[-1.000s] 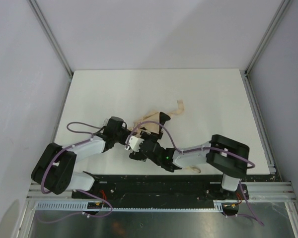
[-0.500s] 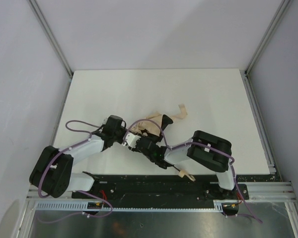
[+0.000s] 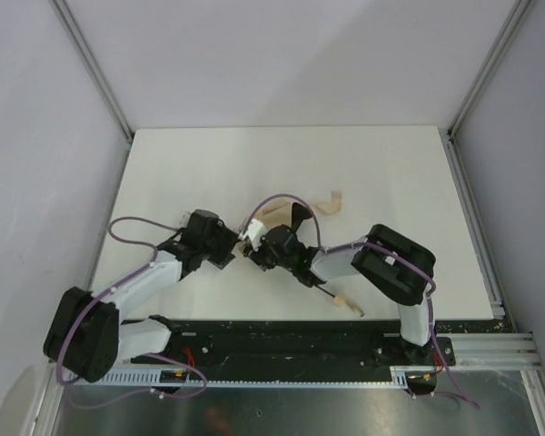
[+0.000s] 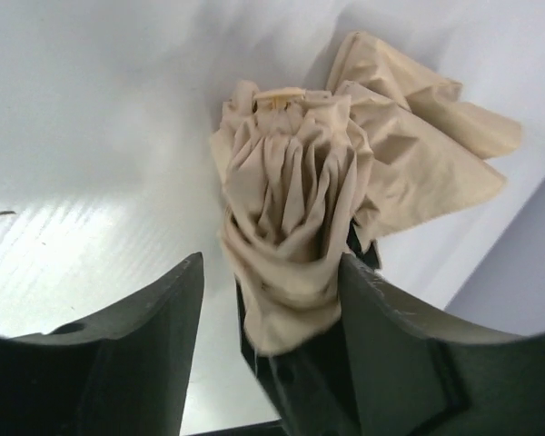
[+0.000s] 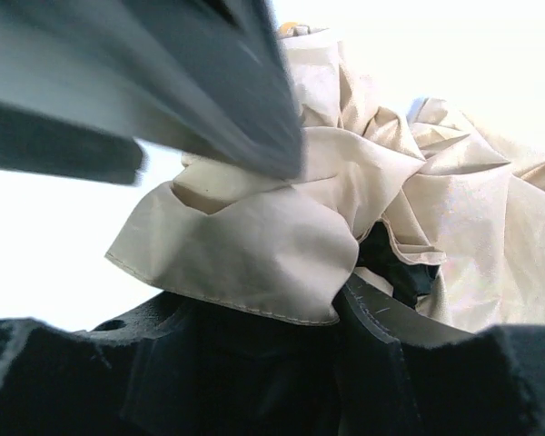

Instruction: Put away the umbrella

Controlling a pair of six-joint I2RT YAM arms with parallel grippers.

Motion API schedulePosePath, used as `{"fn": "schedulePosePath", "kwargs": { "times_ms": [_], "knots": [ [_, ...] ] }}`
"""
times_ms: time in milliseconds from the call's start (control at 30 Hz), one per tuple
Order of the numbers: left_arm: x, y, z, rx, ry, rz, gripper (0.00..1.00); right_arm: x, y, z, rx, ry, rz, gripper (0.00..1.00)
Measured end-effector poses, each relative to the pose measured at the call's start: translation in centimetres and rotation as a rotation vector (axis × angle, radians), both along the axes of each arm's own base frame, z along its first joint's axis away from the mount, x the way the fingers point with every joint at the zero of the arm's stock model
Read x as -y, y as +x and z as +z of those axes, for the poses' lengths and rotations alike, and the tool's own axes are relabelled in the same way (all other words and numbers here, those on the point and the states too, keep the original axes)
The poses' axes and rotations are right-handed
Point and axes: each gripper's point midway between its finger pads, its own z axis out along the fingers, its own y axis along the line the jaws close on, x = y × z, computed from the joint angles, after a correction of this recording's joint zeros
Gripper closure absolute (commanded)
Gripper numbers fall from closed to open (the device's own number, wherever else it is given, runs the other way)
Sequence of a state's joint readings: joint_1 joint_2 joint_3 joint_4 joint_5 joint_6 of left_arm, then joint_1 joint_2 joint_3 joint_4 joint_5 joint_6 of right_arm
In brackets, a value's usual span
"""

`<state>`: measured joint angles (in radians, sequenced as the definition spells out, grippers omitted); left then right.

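The umbrella (image 3: 274, 212) lies mid-table as a crumpled beige bundle, its closing strap (image 3: 331, 202) trailing to the right. Its thin dark shaft (image 3: 325, 291) and tan handle (image 3: 341, 300) point toward the near edge under the right arm. My left gripper (image 3: 229, 250) is open. In the left wrist view the rolled fabric (image 4: 291, 209) sits between its fingers (image 4: 271, 272), resting against the right finger (image 4: 409, 354), with a gap at the left one. My right gripper (image 3: 257, 247) meets it from the right and is shut on a fold of the fabric (image 5: 254, 245) (image 5: 259, 300).
The white table (image 3: 182, 163) is boxed in by pale walls with metal posts at the back corners (image 3: 127, 136). The black rail (image 3: 282, 336) carrying both arm bases runs along the near edge. Purple cables loop above both wrists.
The right gripper closed from wide open onto the fabric. The left gripper's jaws widened around the bundle. The right gripper and the umbrella shifted slightly toward the back of the table.
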<state>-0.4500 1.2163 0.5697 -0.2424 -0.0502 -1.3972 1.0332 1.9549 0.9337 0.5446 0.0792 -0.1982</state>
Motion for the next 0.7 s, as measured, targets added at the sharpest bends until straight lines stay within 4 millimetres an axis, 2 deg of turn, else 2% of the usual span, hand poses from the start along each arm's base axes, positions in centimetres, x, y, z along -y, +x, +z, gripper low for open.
{"fn": "schedulePosePath", "kwargs": {
  "times_ms": [100, 167, 333, 400, 467, 533, 700],
  "knots": [
    [-0.5, 0.5, 2.4, 0.070, 0.004, -0.017, 0.13, 1.2, 1.7, 0.2, -0.057, 0.039, -0.011, 1.00],
    [-1.0, 1.1, 4.4, 0.137, 0.003, -0.019, 0.05, 1.8, 2.5, 0.2, -0.092, 0.063, -0.015, 1.00],
    [-3.1, 1.7, 9.8, 0.323, -0.016, 0.021, 0.01, 2.3, 3.1, 0.5, -0.179, 0.127, 0.010, 1.00],
    [-3.7, 1.6, 10.9, 0.366, -0.023, 0.036, 0.01, 2.4, 3.0, 0.5, -0.223, 0.158, 0.027, 1.00],
    [-4.2, 1.5, 11.2, 0.382, -0.028, 0.049, 0.01, 2.4, 2.9, 0.6, -0.275, 0.198, 0.043, 1.00],
    [-4.3, 1.2, 10.7, 0.371, -0.030, 0.048, 0.00, 2.4, 2.7, 0.7, -0.334, 0.239, 0.061, 1.00],
    [-3.7, 0.4, 7.2, 0.275, -0.052, 0.027, 0.01, 2.4, 2.6, 0.9, -0.479, 0.335, 0.079, 1.00]
  ]
}}
